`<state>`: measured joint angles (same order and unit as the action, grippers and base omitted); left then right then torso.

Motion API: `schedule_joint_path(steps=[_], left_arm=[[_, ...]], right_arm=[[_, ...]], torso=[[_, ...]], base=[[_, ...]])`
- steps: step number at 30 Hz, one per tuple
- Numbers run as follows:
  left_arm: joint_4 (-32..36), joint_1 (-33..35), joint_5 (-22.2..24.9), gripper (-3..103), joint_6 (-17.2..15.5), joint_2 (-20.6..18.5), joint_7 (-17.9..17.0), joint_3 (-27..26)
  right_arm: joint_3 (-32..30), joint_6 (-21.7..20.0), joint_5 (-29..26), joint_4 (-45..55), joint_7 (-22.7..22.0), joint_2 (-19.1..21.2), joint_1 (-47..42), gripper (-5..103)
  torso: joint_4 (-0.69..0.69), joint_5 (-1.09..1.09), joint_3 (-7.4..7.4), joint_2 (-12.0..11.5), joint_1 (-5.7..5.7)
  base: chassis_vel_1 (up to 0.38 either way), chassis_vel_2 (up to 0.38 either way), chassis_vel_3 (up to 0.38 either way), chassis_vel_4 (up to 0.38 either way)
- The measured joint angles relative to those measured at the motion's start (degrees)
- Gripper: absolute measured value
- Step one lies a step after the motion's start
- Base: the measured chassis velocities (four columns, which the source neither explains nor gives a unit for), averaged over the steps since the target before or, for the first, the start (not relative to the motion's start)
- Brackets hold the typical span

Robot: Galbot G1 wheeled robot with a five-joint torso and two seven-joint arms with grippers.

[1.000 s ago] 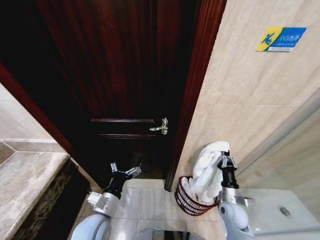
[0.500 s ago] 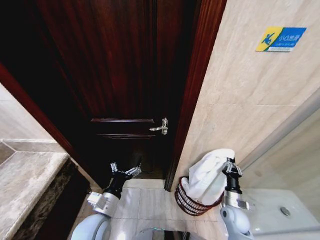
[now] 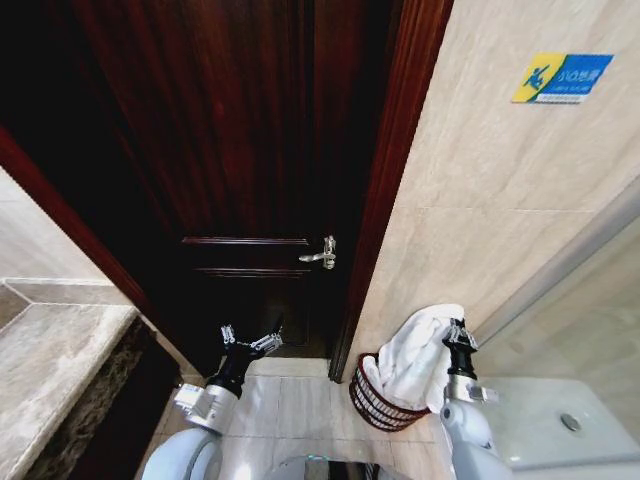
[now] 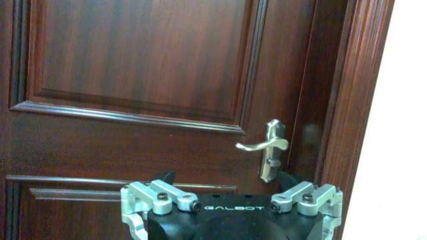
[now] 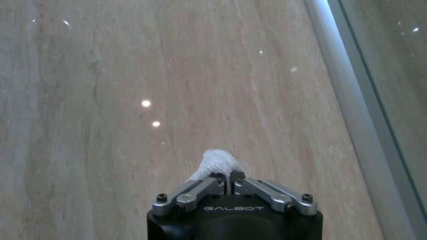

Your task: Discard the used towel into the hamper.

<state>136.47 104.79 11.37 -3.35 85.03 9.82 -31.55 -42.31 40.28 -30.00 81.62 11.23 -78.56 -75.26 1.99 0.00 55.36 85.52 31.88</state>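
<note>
While right end effector (image 3: 458,333) pinches one towel (image 3: 412,356) (white), over one hamper (image 3: 376,397), left end effector (image 3: 250,343) spread.

Towel (image 3: 412,352) white; hamper (image 3: 372,398) dark red-brown slats; door (image 3: 250,150) deep reddish wood; wall (image 3: 500,190) beige, streaky; sign (image 3: 561,77) blue/yellow, prob. w/ white text.

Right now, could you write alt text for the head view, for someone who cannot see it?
The robot's right claw holds a white towel that drapes into a dark red-brown slatted hamper standing on the tiled floor by a beige stone wall. The left claw hangs open in front of a dark wooden door with a silver lever handle.
</note>
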Motion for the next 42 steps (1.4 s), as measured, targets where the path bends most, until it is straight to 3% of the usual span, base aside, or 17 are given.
schedule_joint_path(steps=[16, 29, 42], left_arm=[[0.0, 0.0, 0.0, 100, 0.0, 0.0, 0.0, 0.0], [0.0, 0.0, 0.0, 100, 0.0, 0.0, 0.0, 0.0], [0.0, 0.0, 0.0, 100, 0.0, 0.0, 0.0, 0.0]], right_arm=[[1.1, -1.6, 0.7, 1.3, -0.2, 1.8, 4.0, 2], [1.2, 3.0, 0.1, -7.3, 1.3, 0.7, 2.3, 2], [1.5, 4.8, 0.5, -14.7, 2.6, 0.7, 3.1, 2]], torso=[[0.00, -0.01, 0.00, 0.0, 0.00], [0.00, 0.00, 0.00, 0.0, 0.00], [0.00, 0.00, -0.01, 0.0, 0.00]], base=[[0.000, 0.000, 0.000, 0.000], [0.000, 0.000, 0.000, 0.000], [0.000, 0.000, 0.000, 0.000]])
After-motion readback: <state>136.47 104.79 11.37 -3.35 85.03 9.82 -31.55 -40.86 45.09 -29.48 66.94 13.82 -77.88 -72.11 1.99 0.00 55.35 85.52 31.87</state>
